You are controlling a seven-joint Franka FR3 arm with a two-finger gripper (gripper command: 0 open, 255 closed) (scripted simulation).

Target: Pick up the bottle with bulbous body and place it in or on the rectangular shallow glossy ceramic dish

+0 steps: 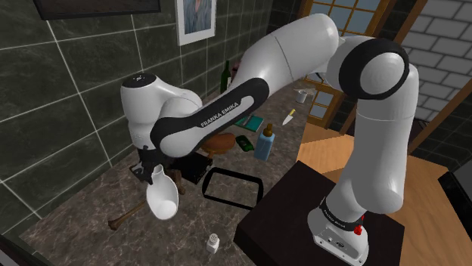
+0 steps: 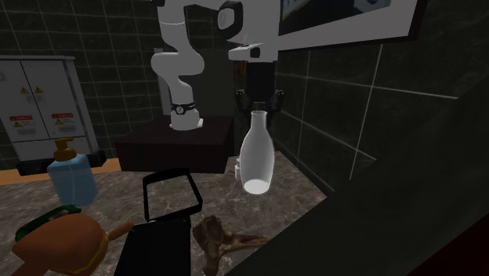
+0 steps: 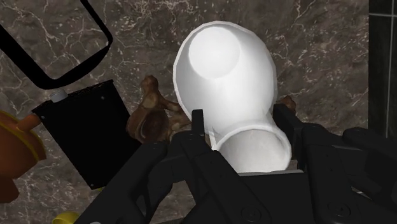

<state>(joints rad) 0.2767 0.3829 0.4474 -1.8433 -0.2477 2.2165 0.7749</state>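
The gripper [image 3: 240, 127] clasps the neck of the white bulbous bottle [image 3: 222, 70] between its 2 fingers. The bottle hangs body-down over the dark marbled counter [image 3: 318, 57], beside the black-rimmed rectangular dish [image 3: 57, 51] and not over it. The wrist view gives that close grip, the shoulder view adds "FRANKA EMIKA" printed along the arm [image 1: 219, 112] and a small white shaker [image 1: 213, 242], and the second exterior view brings in a blue pump bottle [image 2: 72, 176] and a grey cabinet [image 2: 47, 102] with yellow warning triangles on its 2 doors, their print too small to read.
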